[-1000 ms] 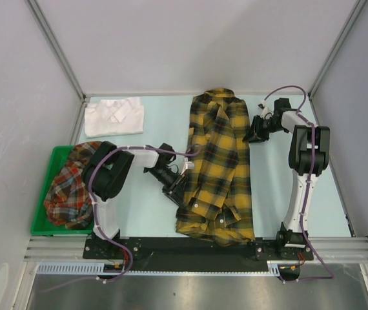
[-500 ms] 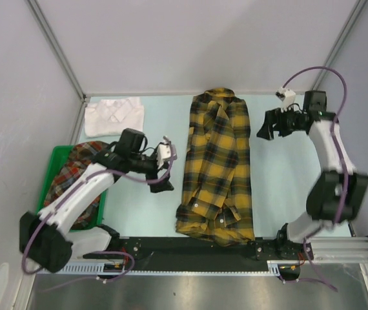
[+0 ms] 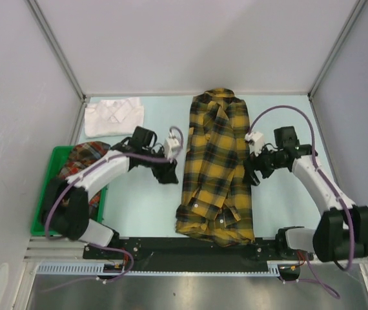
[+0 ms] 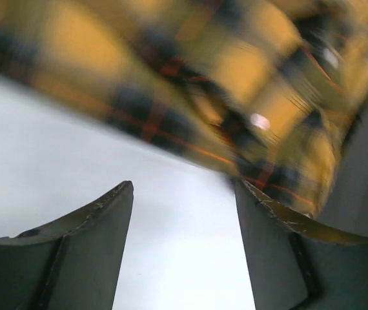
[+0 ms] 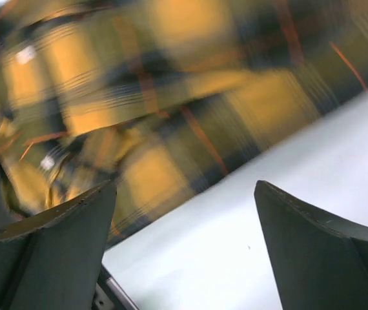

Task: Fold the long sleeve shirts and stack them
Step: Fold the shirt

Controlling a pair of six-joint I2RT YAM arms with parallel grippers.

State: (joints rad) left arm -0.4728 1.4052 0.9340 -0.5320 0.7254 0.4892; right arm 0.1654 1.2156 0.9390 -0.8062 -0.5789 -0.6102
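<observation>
The yellow-and-black plaid long sleeve shirt (image 3: pixel 216 168) lies lengthwise in the middle of the table, sleeves folded in, collar at the far end. My left gripper (image 3: pixel 169 174) stands open just off its left edge. My right gripper (image 3: pixel 252 173) stands open at its right edge. In the left wrist view the left gripper (image 4: pixel 184 187) has bare table between its fingers and the plaid cloth (image 4: pixel 203 71) lies just beyond. The right gripper (image 5: pixel 185 190) is likewise empty, with the plaid cloth (image 5: pixel 139 97) ahead. A white shirt (image 3: pixel 113 116) lies folded at the back left. A red plaid shirt (image 3: pixel 74 165) is bunched in the bin.
A green plastic bin (image 3: pixel 42 219) sits at the left edge of the table beside the left arm. Grey walls with metal posts close in the table on three sides. The black base rail (image 3: pixel 190 248) runs along the near edge.
Both grippers left the yellow shirt's edges, swung outward, then came back beside its middle. The right one came down from near the collar. The shirt has not moved.
</observation>
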